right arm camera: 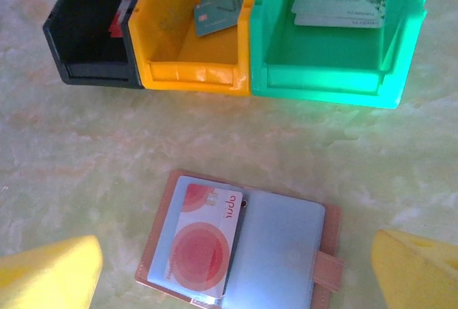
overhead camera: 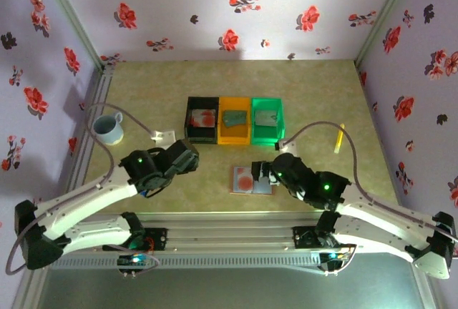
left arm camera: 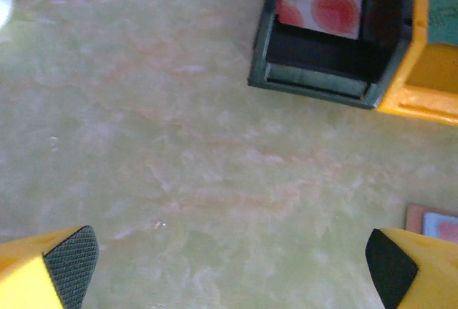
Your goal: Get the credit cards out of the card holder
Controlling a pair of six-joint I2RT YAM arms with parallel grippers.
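The card holder [right arm camera: 280,248] lies open flat on the table, a little nearer the arms than the orange bin [right arm camera: 187,73], its pinkish-tan rim and clasp tab framing blue-grey leaves. A pale credit card [right arm camera: 204,241] with a red-orange disc sits on its left leaf. The right gripper [right arm camera: 232,270] hovers above it, fingers wide apart. The left gripper [left arm camera: 230,262], over bare table, is spread too, holding nothing.

Row of bins [right arm camera: 193,76] behind card holder [right arm camera: 279,252], credit card [right arm camera: 200,241] on holder's left page
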